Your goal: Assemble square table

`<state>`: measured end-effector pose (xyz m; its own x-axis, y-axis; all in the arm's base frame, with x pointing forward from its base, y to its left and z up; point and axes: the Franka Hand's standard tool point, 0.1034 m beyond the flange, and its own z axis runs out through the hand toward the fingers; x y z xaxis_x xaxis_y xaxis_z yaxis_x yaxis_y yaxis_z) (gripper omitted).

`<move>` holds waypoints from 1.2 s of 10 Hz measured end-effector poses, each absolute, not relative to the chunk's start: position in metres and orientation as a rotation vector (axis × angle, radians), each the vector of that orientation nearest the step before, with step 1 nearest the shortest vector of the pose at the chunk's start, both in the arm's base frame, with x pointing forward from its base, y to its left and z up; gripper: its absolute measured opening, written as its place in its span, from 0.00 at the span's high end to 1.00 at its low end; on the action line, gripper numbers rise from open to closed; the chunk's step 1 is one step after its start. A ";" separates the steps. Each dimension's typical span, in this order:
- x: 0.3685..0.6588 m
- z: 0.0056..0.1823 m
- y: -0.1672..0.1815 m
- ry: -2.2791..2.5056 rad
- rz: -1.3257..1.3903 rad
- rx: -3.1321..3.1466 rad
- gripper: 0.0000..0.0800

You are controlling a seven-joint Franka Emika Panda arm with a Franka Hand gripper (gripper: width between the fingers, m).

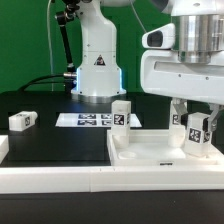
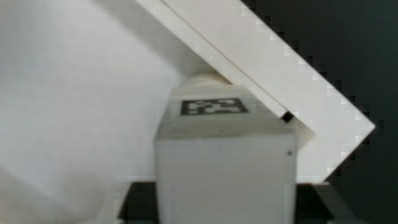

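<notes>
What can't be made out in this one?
Exterior view: the gripper fingers cover the sides of the leg; tags on the marker board are too small to read; the arm is cut off at the top edge.
Wrist view: fingers partly out of frame; the leg hides its own lower end.

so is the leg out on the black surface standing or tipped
Tipped: the loose leg lies on its long side, wider than tall, unlike the upright leg on the table top.

Behind my bench, a plain green backdrop (image 1: 30, 40) covers the far wall. The black table surface (image 1: 60, 145) is matte and evenly lit from above. A white rail (image 1: 50, 182) edges its near side. The marker board (image 1: 85, 120) lies flat at the far middle.
</notes>
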<state>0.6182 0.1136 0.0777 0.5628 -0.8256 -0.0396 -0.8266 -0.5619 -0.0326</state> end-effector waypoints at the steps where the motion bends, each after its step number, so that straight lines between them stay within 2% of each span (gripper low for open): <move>1: 0.618 0.078 0.114 1.574 0.032 -2.666 0.64; 5: 0.619 0.077 0.112 1.899 0.044 -2.442 0.64; 8: 0.619 0.077 0.112 1.954 0.048 -2.395 0.63; 9: 0.619 0.077 0.113 1.936 0.048 -2.410 0.36; 10: 0.619 0.078 0.115 1.853 0.040 -2.480 0.36; 11: 0.620 0.079 0.120 1.812 0.036 -2.508 0.22; 12: 0.620 0.079 0.124 1.651 0.023 -2.616 0.22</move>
<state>0.6200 0.1237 0.0793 0.4307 -0.9017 -0.0384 -0.9024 -0.4297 -0.0330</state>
